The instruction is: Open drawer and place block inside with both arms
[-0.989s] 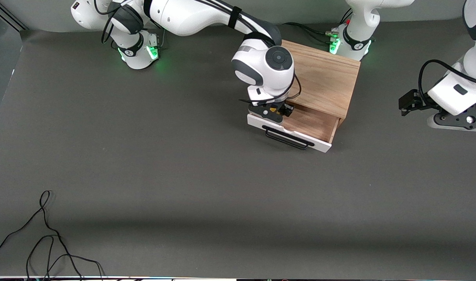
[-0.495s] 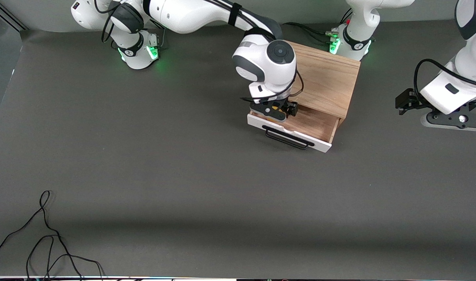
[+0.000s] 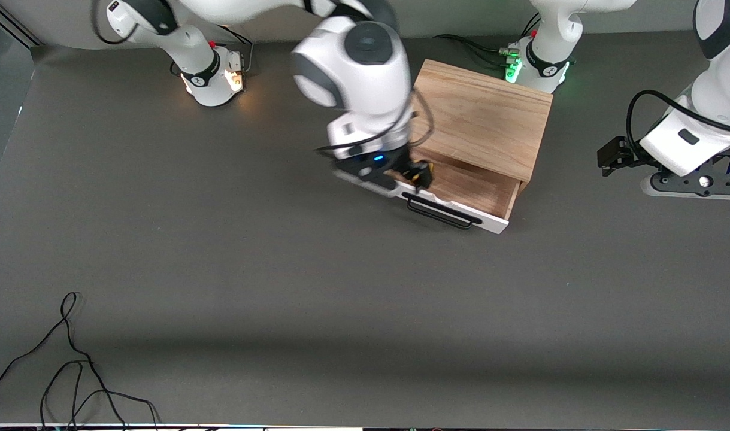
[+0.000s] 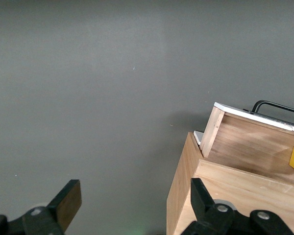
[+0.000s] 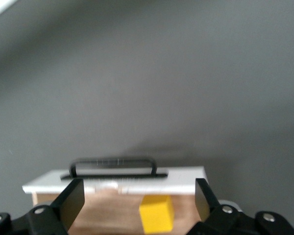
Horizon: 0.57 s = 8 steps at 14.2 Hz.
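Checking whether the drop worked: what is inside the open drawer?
The block lies on the drawer floor, free of the open right end effector. The front view hides the drawer's end under that end effector.

The drawer point(image 3: 460, 194), white-fronted with a black bar handle, stands pulled out of its oak-grain box. The small yellow block point(image 5: 157, 214) lies inside on the light wood floor, just beside the front panel.
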Each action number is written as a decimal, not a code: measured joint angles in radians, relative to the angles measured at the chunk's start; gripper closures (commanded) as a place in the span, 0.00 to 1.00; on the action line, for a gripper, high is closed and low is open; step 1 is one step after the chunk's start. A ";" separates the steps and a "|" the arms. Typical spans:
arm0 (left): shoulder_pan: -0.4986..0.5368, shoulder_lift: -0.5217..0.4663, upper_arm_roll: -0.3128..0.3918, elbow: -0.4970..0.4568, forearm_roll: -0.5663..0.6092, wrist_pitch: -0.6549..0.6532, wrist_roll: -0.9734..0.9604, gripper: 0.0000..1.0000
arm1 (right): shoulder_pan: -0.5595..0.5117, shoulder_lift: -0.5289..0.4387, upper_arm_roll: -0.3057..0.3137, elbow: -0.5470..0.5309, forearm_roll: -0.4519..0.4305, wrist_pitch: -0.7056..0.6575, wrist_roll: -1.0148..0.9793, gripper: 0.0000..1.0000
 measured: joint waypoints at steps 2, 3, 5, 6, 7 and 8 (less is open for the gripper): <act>0.000 0.000 0.000 0.000 0.000 -0.001 0.000 0.01 | -0.127 -0.074 -0.004 -0.046 0.088 -0.001 -0.159 0.00; 0.000 0.000 0.000 0.000 -0.001 -0.001 0.000 0.01 | -0.197 -0.114 -0.006 -0.077 0.131 -0.003 -0.258 0.00; 0.000 0.000 0.000 0.000 -0.001 -0.001 0.000 0.01 | -0.339 -0.193 -0.010 -0.152 0.183 -0.017 -0.435 0.00; 0.000 0.000 0.000 0.000 -0.001 -0.001 0.000 0.01 | -0.395 -0.231 -0.017 -0.191 0.189 -0.038 -0.510 0.00; 0.000 0.000 0.000 0.000 -0.001 -0.001 -0.001 0.01 | -0.429 -0.270 -0.044 -0.234 0.191 -0.051 -0.586 0.00; 0.000 0.000 0.000 0.000 -0.001 -0.001 -0.001 0.01 | -0.439 -0.312 -0.097 -0.285 0.192 -0.061 -0.666 0.00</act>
